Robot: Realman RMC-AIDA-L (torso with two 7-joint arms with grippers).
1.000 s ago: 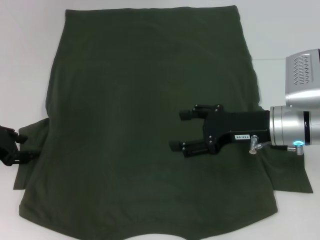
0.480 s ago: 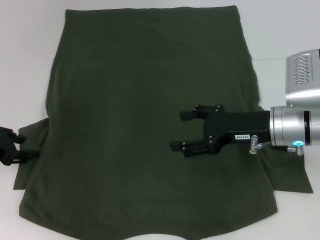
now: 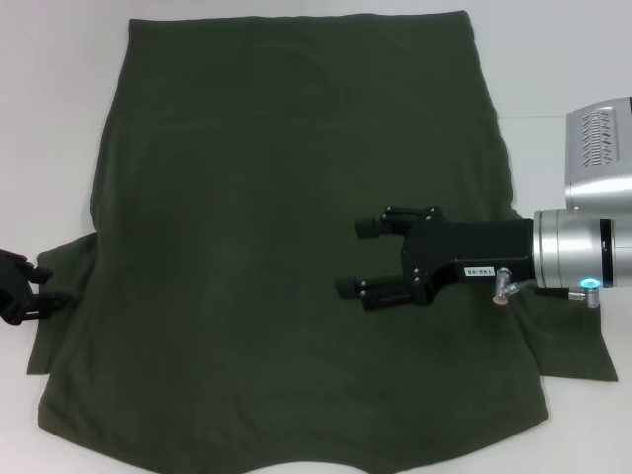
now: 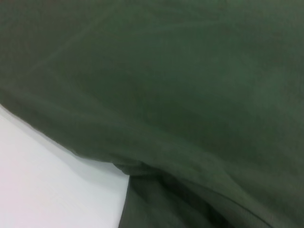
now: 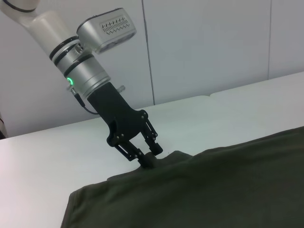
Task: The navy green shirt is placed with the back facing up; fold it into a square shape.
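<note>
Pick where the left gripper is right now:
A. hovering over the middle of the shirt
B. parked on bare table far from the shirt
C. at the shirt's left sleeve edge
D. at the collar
C: the left gripper has its fingertips down at the sleeve edge of the navy green shirt.

Obstacles: right hand, fingers spread, hovering over the navy green shirt at 4 o'clock of its centre; left hand at the shirt's 9 o'clock sleeve edge. 
Free room: bare white surface at 2 o'clock and along 10 o'clock; shirt's 12 o'clock half unobstructed.
</note>
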